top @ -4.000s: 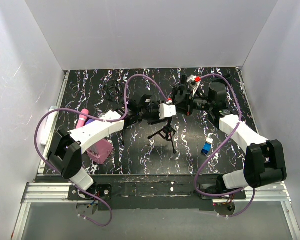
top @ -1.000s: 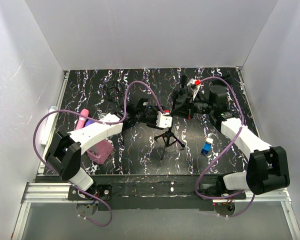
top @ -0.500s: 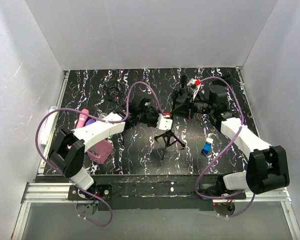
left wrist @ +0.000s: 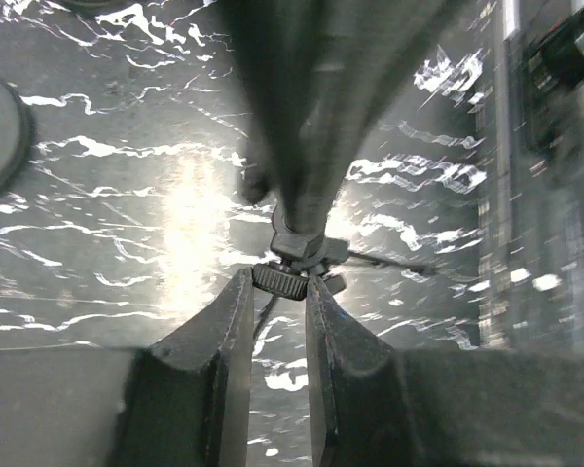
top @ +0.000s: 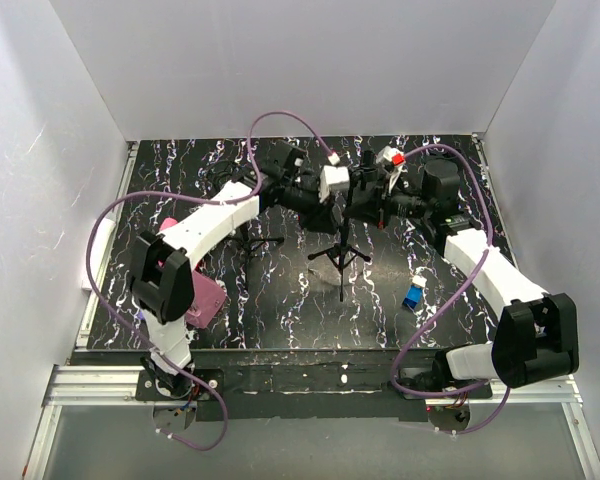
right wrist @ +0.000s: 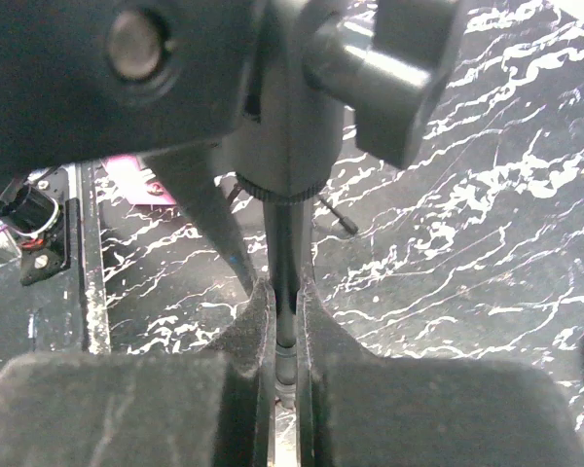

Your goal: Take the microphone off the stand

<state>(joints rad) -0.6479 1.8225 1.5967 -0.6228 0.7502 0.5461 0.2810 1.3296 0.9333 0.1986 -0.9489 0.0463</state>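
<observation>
Bright even overhead view, strong glare on marbled table (left wrist: 190,195), stand (right wrist: 284,146) soft-focused close up

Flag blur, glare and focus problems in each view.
Left wrist: the stand pole near the lens is smeared, and glare whitens the table; the left tool is sharper. Right wrist: the right tool is soft-focus up close, the table behind crisp. Top external: evenly lit and sharp.
</observation>
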